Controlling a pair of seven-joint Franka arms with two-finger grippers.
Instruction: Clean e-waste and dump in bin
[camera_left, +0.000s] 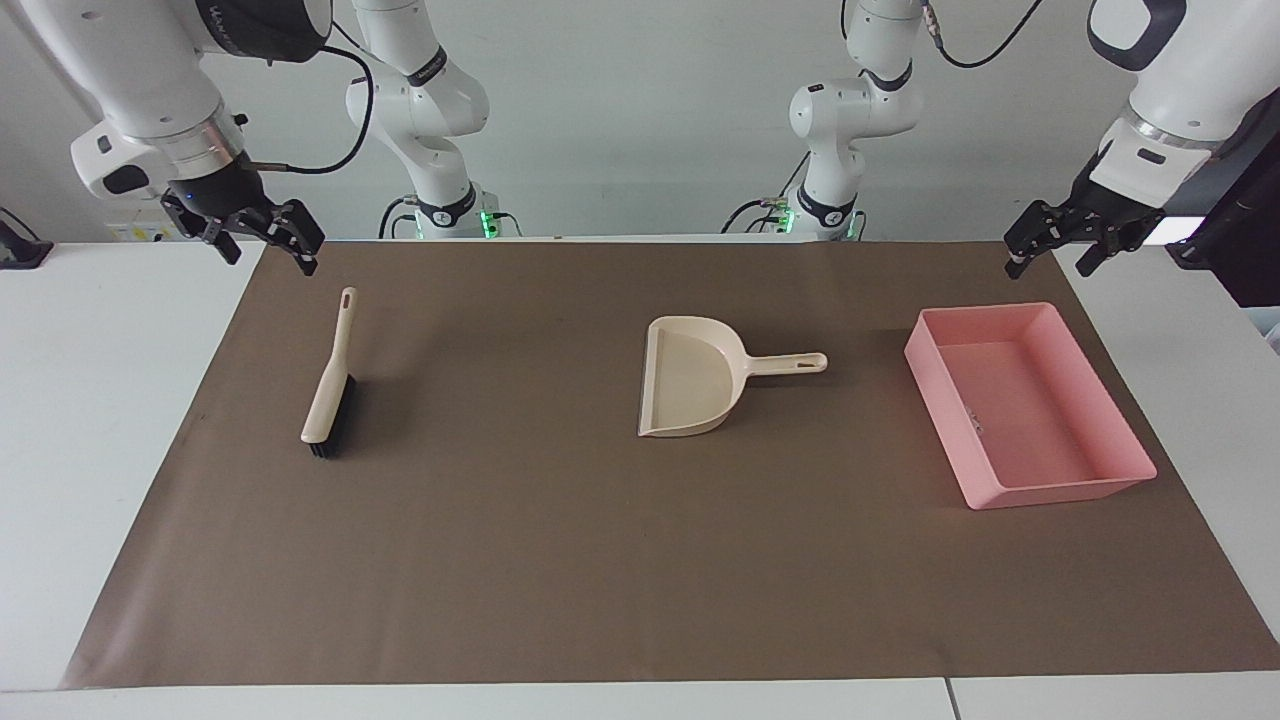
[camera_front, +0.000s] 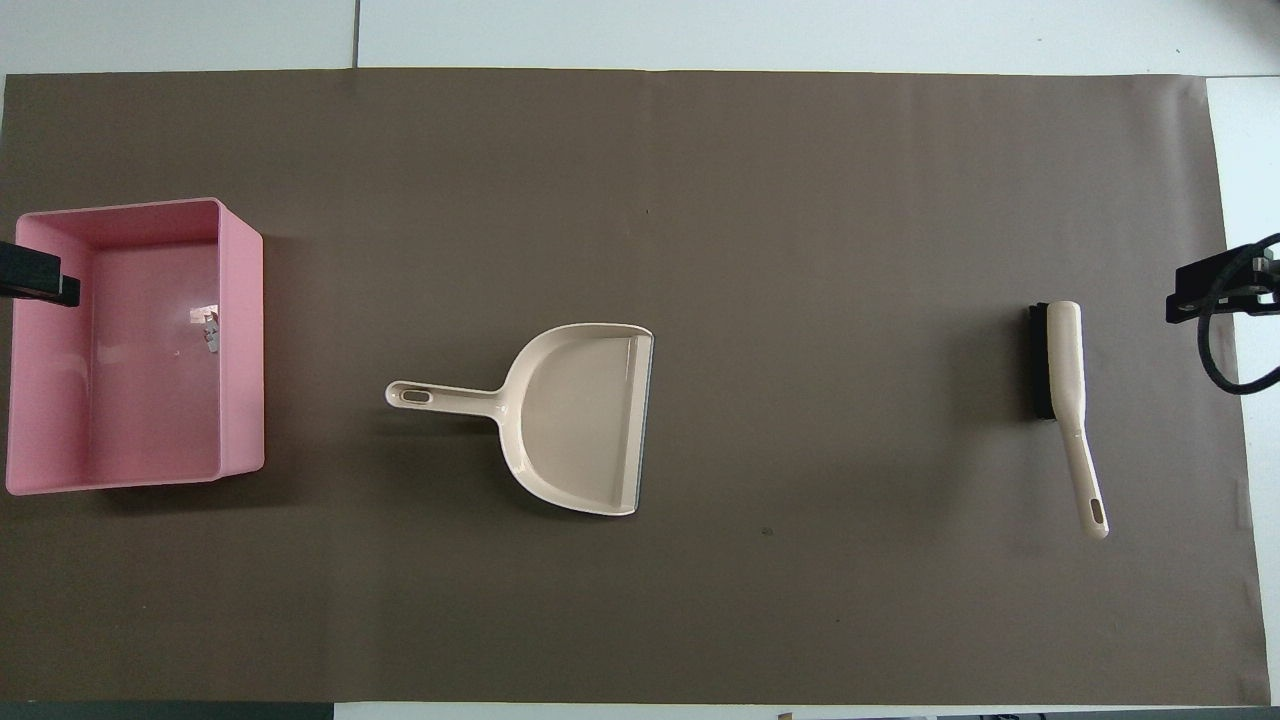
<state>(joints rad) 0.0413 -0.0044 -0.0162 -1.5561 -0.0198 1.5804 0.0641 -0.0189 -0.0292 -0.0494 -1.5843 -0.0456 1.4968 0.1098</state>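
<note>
On the brown mat (camera_left: 560, 560), shallow pink bin (camera_left: 1030, 490), upright walls; both arms' jaws wide open, empty

Two white Franka arms, glossy rounded shells, black bands at the joints. Silver metal ring at each wrist. Black cables loop along the upper links. Green lights glow at both bases. Left tool (camera_left: 1051, 250) and right tool (camera_left: 262, 243): black, angular, linked fingers, both spread apart.

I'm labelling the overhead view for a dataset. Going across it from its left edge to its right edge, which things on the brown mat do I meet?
Pink bin → beige dustpan → brush.
</note>
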